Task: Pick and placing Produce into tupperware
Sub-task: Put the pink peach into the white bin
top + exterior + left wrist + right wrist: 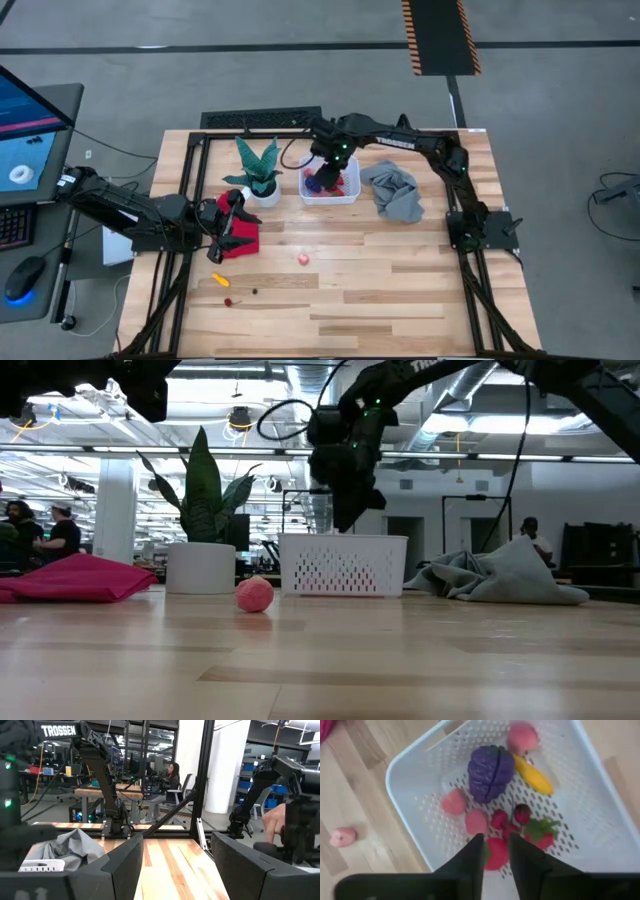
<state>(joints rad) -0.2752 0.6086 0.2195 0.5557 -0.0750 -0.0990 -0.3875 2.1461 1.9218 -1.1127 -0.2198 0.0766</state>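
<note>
Red cloth (pixel 238 243) lies under the left gripper (pixel 228 228), whose jaws stand wide and empty. Loose produce sits in front of it: a yellow piece (pixel 219 280), a cherry (pixel 228 301) and, to the right, a pink ball (pixel 302 259), the left arm nearer. Farther right, the right gripper (pixel 495 851) hangs over the bin (pixel 420 750), jaws barely parted around a red piece (pixel 496 854) among grapes (pixel 490 772); whether it's released I can't tell.

white tupperware (pixel 600 795) with grapes (pixel 490 772), strawberries (pixel 542 832)
</note>
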